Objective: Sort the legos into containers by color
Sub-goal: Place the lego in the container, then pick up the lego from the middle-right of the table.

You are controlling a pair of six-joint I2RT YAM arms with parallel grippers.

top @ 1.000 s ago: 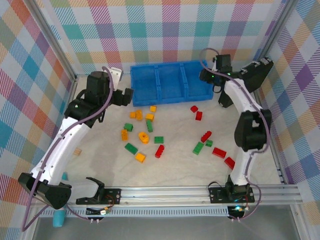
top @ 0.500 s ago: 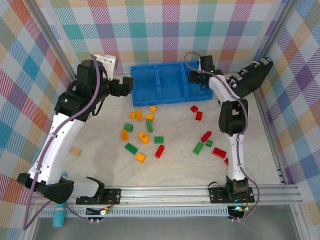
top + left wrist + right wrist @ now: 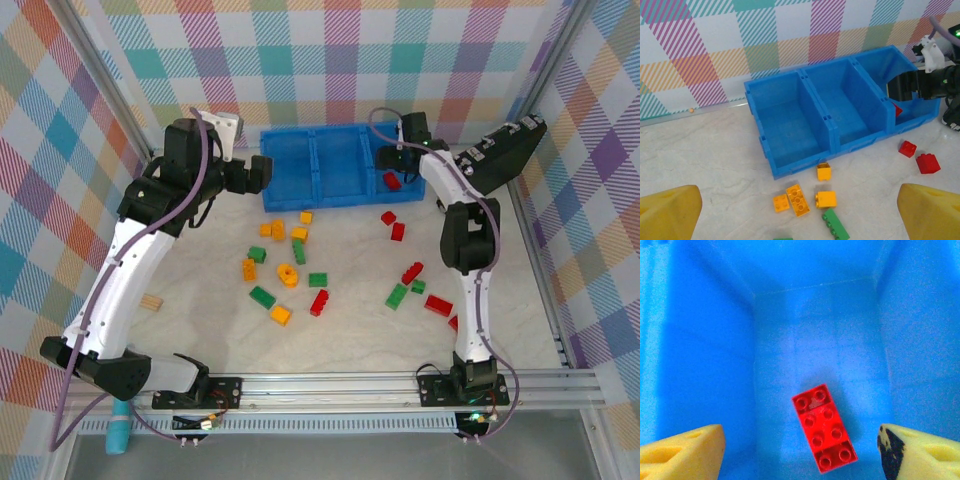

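Standing at the near edge, I can make out little of the right tool (image 3: 393, 163) from above, a dark lump over the right-hand compartment of the blue tray (image 3: 330, 196). Its own camera settles it: the yellow fingers (image 3: 685, 452) are spread wide, cut off by the picture's lower corners. A red brick (image 3: 825, 432) lies flat and studs up on the compartment floor between them, touching neither. Seen from the left wrist, that brick (image 3: 897, 110) is mostly hidden behind the right tool (image 3: 907, 87), only a red corner showing.

The left tool (image 3: 800, 215) also shows just two yellow fingertips at the bottom corners, wide apart and holding nothing. The other two compartments look bare.

Loose legos (image 3: 317, 280) in red, green and yellow-orange lie scattered on the bench (image 3: 200, 260) in front of the tray. One red lego (image 3: 459, 322) is half covered by the right arm.

The left arm leans up from its near-left base, its wrist bent right, with the left tool (image 3: 256, 172) level with the tray's left end. Whether it touches the wall I cannot tell. The right arm runs straight away from its base, then folds left over the tray.

A black case (image 3: 505, 152) leans at the far right, with nothing on it legible.
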